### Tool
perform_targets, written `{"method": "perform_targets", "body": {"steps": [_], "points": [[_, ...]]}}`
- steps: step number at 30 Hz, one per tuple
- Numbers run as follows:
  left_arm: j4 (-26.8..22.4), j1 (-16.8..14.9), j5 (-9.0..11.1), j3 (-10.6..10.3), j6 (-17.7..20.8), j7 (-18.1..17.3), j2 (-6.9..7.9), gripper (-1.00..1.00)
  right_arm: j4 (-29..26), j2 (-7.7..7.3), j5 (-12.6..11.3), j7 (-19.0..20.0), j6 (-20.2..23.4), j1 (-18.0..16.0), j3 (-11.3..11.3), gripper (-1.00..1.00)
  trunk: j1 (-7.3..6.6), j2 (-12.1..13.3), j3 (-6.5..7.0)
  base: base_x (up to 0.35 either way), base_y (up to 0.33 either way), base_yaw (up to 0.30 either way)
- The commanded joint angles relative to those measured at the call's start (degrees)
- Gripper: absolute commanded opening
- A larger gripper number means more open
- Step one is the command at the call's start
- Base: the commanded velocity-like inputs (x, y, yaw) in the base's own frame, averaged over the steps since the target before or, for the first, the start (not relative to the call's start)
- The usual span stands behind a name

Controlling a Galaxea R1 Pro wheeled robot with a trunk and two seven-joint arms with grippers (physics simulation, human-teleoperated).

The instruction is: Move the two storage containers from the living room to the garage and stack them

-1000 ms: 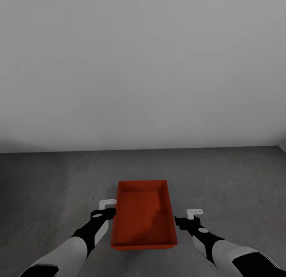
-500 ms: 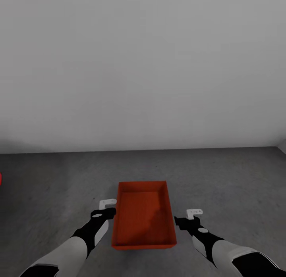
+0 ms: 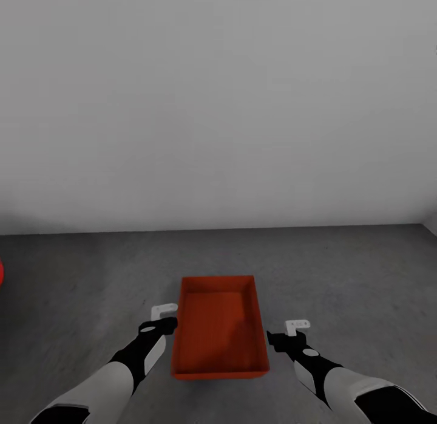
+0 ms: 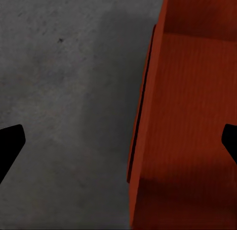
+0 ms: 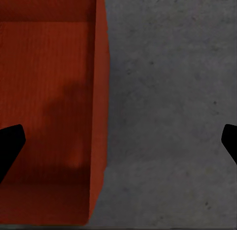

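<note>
Two orange-red storage containers rest stacked and open-topped on the garage's dark grey concrete floor (image 3: 340, 272), between my two arms. My left gripper (image 3: 165, 322) hangs open over the upper bin's left long wall. In the left wrist view that gripper (image 4: 120, 143) has its black fingertips (image 4: 11, 143) far apart, one over the floor and one over the upper container (image 4: 187, 116). My right gripper (image 3: 285, 338) is open beside the right long wall. In the right wrist view it (image 5: 120, 141) straddles the wall of the upper container (image 5: 49, 91), holding nothing.
A plain grey-white wall (image 3: 218, 108) stands a short way beyond the bins. A red sliver (image 3: 1, 272) shows at the head view's left edge. Bare concrete spreads to both sides.
The head view has shifted a little, bringing the red sliver in at the left edge. Both arms and the containers hold their places.
</note>
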Motion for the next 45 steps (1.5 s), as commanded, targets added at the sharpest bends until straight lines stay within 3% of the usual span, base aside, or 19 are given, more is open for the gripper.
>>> {"method": "perform_targets", "body": {"steps": [1,20,29,35,42,45], "points": [[-0.08,0.01,0.58,-0.15,0.29,0.27,0.0,1.0,0.17,0.02,-0.6,0.17,-0.32,-0.07,0.42,1.0,-0.02,-0.04,-0.05,-0.221,0.0,0.0],[0.55,0.01,1.02,-0.28,0.65,0.29,-0.13,1.0,0.22,0.07,-0.6,0.35,-0.21,-0.07,0.47,1.0,-0.02,-0.04,-0.05,-0.331,0.052,0.0],[4.0,0.01,1.19,-0.42,1.06,0.31,-0.7,1.0,0.3,-0.87,-0.6,-1.2,2.64,3.69,0.4,1.0,-0.02,-0.04,-0.05,-0.345,0.089,0.0],[14.48,0.01,1.16,-0.41,0.27,0.29,0.11,1.0,0.29,-1.59,-0.62,-4.39,2.37,6.92,0.4,1.0,-0.02,-0.04,-0.05,-0.296,0.078,0.0],[17.22,-0.01,1.3,-0.41,0.38,-0.22,1.47,1.0,0.26,-3.25,-0.4,-5.89,2.45,8.38,0.4,1.0,-0.02,-0.04,-0.05,-0.054,0.013,0.0],[17.52,1.47,1.4,-0.41,0.29,-0.57,4.53,1.0,0.26,-5.92,-0.26,-5.27,2.12,16.93,0.46,1.0,-0.02,-0.04,-0.05,-0.003,0.001,0.0]]}}
